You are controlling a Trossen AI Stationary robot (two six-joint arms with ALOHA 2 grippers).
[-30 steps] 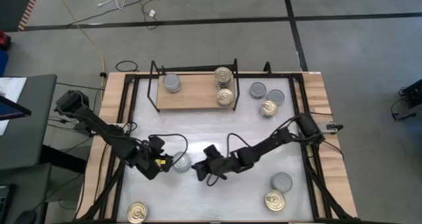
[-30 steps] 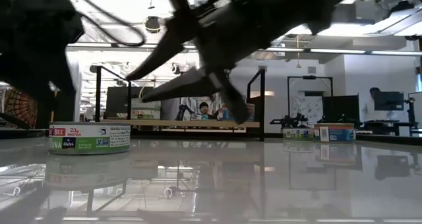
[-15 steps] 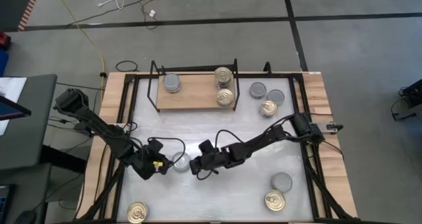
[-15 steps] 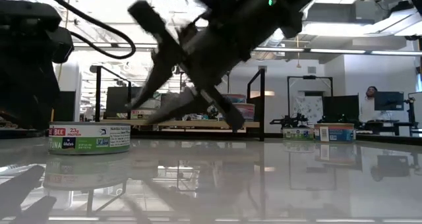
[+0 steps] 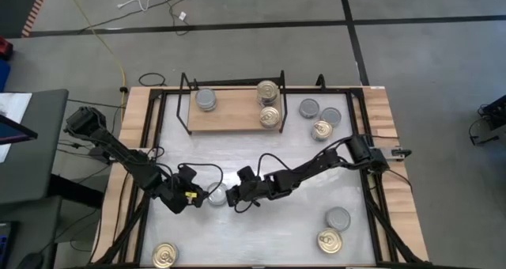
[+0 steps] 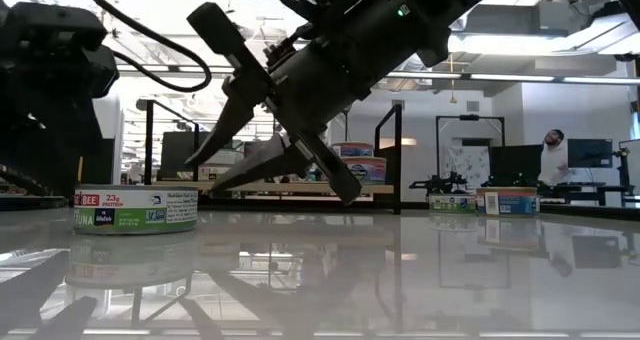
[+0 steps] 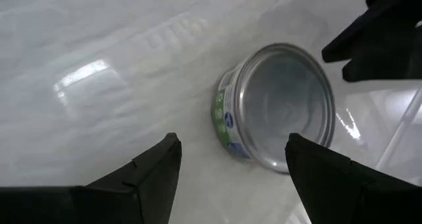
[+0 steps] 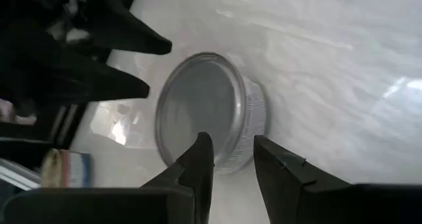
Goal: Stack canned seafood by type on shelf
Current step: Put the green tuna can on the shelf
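Note:
A grey-topped can, green label on its wall, stands flat on the white table left of its middle. My left gripper is open just left of it, and the can lies ahead of its spread fingers. My right gripper comes from the right, open with a narrow gap, its tips at the can's rim. The shelf at the far side carries one grey can and two gold cans. My right gripper has one fingertip over the can's top edge and the other beside its wall. Whether either touches the can, I cannot tell.
Two grey cans and a gold one sit right of the shelf. A grey can and a gold one stand near the right front, and another gold can at the left front.
My right gripper has gone toward the table's left, up to the grey can, and sunk a little. My left gripper has lowered slightly beside the can. The can has stayed in place.

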